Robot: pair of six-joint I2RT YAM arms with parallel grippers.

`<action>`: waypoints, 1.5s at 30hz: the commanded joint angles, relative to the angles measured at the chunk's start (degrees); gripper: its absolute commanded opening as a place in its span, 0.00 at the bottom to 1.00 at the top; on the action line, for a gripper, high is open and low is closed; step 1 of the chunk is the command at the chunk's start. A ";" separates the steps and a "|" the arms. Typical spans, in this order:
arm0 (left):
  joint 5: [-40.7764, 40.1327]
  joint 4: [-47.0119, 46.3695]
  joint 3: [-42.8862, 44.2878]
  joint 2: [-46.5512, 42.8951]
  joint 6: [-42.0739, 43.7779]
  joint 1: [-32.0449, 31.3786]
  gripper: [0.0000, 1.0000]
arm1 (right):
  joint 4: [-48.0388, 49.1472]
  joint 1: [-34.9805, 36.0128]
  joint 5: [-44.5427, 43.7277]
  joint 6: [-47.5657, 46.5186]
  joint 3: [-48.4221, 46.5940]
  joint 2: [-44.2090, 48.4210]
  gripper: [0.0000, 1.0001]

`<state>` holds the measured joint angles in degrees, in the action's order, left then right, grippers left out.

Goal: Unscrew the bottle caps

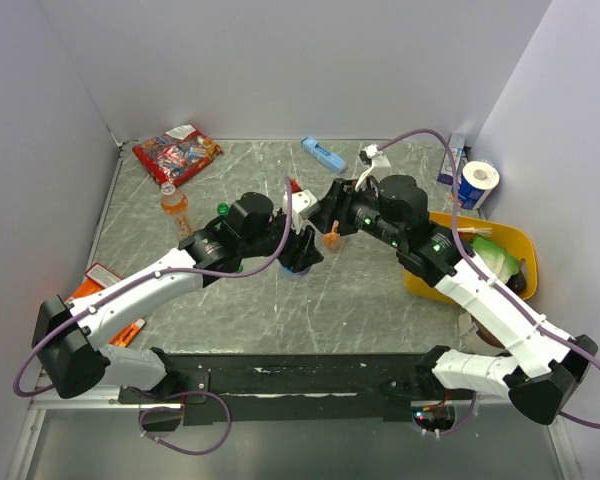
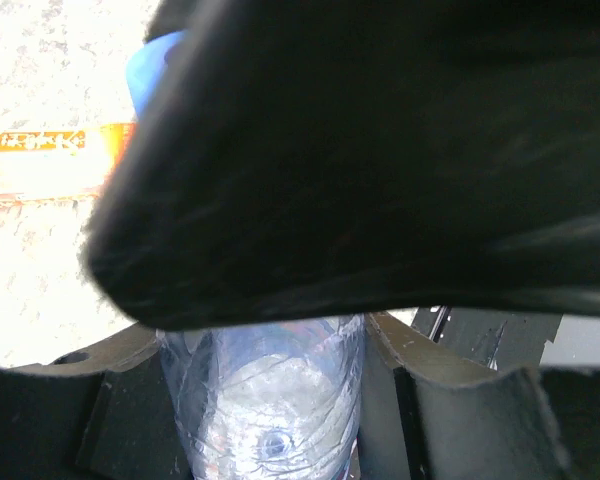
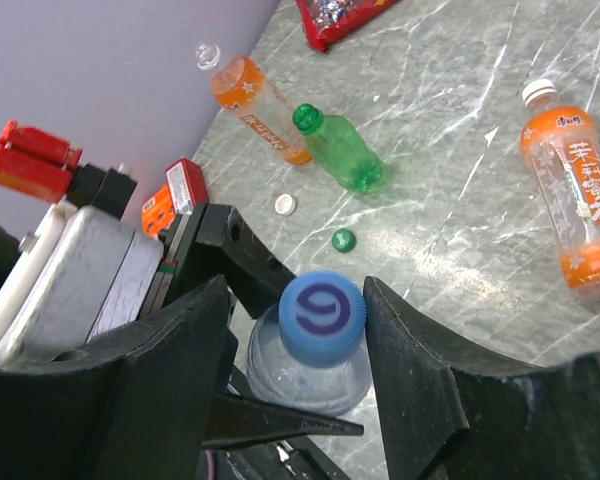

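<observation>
My left gripper is shut on the body of the clear bottle, which is held upright in the air above mid-table. Its blue cap sits between the fingers of my right gripper. The right finger touches the cap's side, while a gap shows at the left finger. On the table lie an orange bottle and an uncapped green bottle. A green cap and a white cap rest near them. Another orange bottle with a white cap lies to the right.
A red snack bag and a flat blue box lie at the back. A yellow bin with items stands on the right, with a white roll behind it. An orange-red box sits by the left wall.
</observation>
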<state>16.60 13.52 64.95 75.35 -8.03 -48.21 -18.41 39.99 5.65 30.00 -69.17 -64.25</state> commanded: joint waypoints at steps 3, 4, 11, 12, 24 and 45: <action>-0.69 -0.51 1.41 -1.08 1.00 -0.75 0.51 | 4.26 0.27 1.91 0.50 -2.11 -0.09 0.62; -0.61 -0.51 1.50 -1.08 1.00 -0.75 0.51 | 4.35 0.35 2.08 0.50 -1.94 0.00 0.61; 1.06 -1.30 1.06 -1.79 0.47 -0.75 0.51 | 4.53 0.35 2.26 0.24 -0.71 0.09 0.48; 1.50 -1.39 0.97 -2.05 0.47 -0.75 0.51 | 4.53 0.35 2.43 0.32 -0.53 0.18 0.44; 17.22 -1.03 1.59 -1.18 2.15 -0.14 0.51 | 8.92 -6.41 12.62 -0.20 2.98 3.42 0.20; 15.24 -6.84 -2.46 -14.52 0.21 15.59 0.50 | -4.71 -13.62 3.57 -9.70 5.09 13.72 0.20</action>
<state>35.81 12.21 62.57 66.74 -7.11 -37.80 -21.85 26.68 11.09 22.22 -65.87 -50.19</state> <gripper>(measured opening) 0.537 0.424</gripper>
